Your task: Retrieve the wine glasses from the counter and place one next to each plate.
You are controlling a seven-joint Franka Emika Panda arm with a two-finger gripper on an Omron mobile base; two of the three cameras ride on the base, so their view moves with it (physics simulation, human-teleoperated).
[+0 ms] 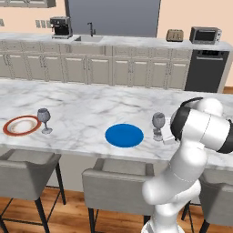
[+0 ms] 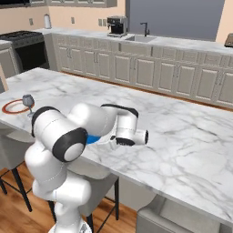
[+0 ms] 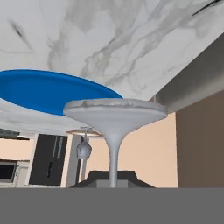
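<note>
Between the jaws: wine glass (image 3: 114,131), gripped at its thin stem, jaws closed on it; foot seen beside the blue plate (image 3: 52,89) on the table (image 1: 86,107); judged light, rigid, slippery, fragile; stem judged the proper hold, pressure kept gentle.

Gripper partly hidden behind robot's own arm in both base views, so grip on near wine glass (image 1: 158,122) can't be seen clearly. Hand view cuts glass stem at bottom; bowl out of frame. Blue plate (image 2: 93,139) beside hand mostly covered by arm in right base view.
</note>
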